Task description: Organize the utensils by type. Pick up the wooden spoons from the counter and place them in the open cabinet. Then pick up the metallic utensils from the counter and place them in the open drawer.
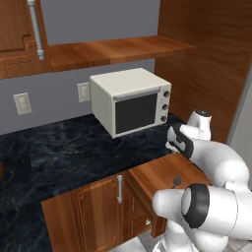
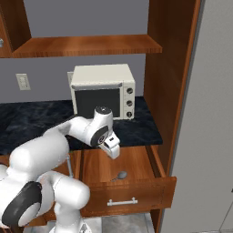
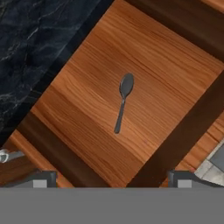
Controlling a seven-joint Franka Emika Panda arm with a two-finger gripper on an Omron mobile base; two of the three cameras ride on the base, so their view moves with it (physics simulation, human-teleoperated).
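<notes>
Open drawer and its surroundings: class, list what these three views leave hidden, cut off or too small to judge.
- Open drawer: the arm covers its left part in the right base view.
- Metal spoon: mostly behind the arm in the left base view; tiny in the right base view.
- Gripper: fingertips cut off by the hand view's bottom.
- Upper cabinet: cropped by the left base view's edge.

A white oven is seen standing on the dark table. A grey spoon is laid flat in the open wooden drawer.
</notes>
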